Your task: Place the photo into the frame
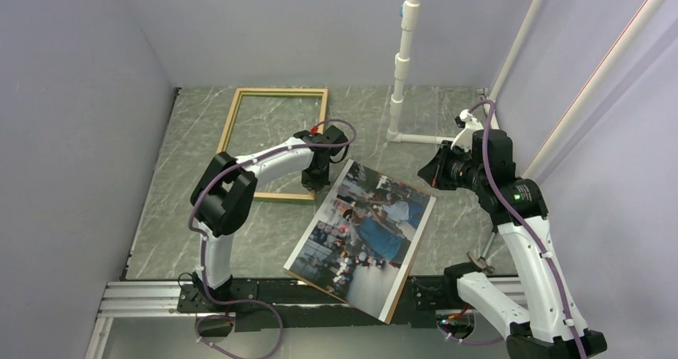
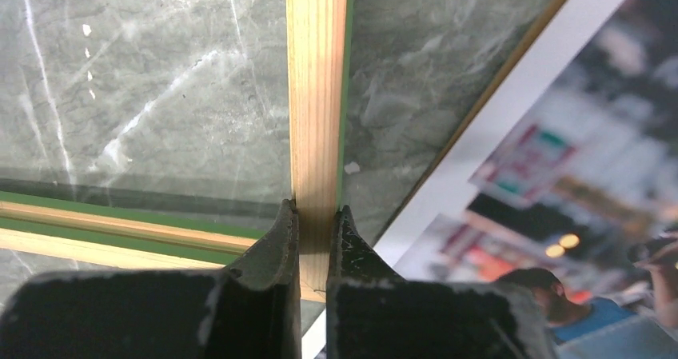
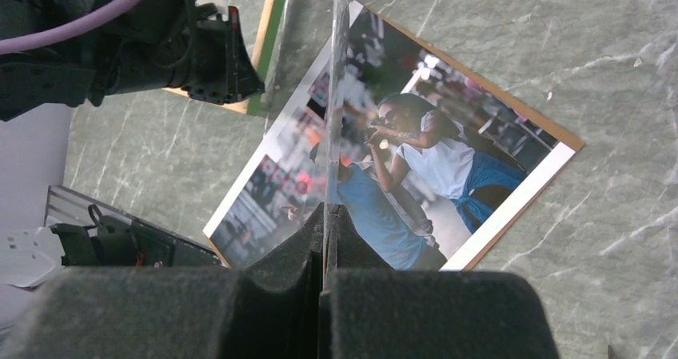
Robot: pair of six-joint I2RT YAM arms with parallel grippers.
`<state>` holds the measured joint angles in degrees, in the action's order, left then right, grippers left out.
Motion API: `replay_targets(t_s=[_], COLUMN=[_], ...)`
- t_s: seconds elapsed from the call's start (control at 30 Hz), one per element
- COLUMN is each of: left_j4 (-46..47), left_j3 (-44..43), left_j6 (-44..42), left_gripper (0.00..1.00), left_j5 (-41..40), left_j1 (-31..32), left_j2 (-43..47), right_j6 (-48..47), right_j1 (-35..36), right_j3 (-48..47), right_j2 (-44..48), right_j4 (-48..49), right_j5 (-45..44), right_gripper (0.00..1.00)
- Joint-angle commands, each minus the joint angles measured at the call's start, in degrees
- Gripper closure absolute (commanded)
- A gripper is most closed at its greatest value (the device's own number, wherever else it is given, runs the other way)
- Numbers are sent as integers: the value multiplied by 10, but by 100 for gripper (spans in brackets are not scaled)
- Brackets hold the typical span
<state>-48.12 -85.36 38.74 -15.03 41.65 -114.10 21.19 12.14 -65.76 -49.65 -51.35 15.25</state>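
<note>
At near-right corner of the frame [image 1: 280, 92]: L hand [image 2: 317, 211] clenched on the rail, one finger each side of the wood strip, both touching it. Frame lies flat on the counter [image 1: 472, 239], wood face up, green showing along rail edge. Nothing inside it.

Just beside that corner, on the arms' side: the photo [image 1: 364, 235], print up, skewed diagonal to frame, lying on a brown backing board [image 3: 569, 139] whose edge peeks out round it. Photo's far corner is close to the frame corner; no overlap visible in L wrist view.

Right of frame, over photo's far side: R hand [image 3: 326, 211] shut on a thin clear sheet [image 3: 336, 95], seen edge-on, prob. the glazing pane. Can't tell if its far edge rests on anything.

Step, as I judge it: getting hold of frame before loading; photo not in yet. Next move needs frame shifted or steadied w/o rail slipping from that narrow grip, then photo squared to the opening. R hand is occupied, so L hand must shift the frame alone.
</note>
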Motion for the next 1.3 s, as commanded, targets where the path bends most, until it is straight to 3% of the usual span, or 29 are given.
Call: replay_targets(t_s=[0.0,0.43,0.73,1.27], left_j4=[-16,-3,40,102], left_j3=[-24,-27,-5,-51], left_j6=[14,61,122,188], left_gripper=[100,100,100,100], left_j5=[2,33,60,98], left_j1=[11,50,83,127], left_j2=[53,75,93,38], right_j6=[5,10,5,-6], right_j1=[0,0,0,9], right_j3=[-3,-34,-79,-109], right_j2=[6,-4,-6,-2], right_j4=[27,12,-11,-21], right_j5=[5,-7,-119,-215], right_gripper=[100,100,100,100])
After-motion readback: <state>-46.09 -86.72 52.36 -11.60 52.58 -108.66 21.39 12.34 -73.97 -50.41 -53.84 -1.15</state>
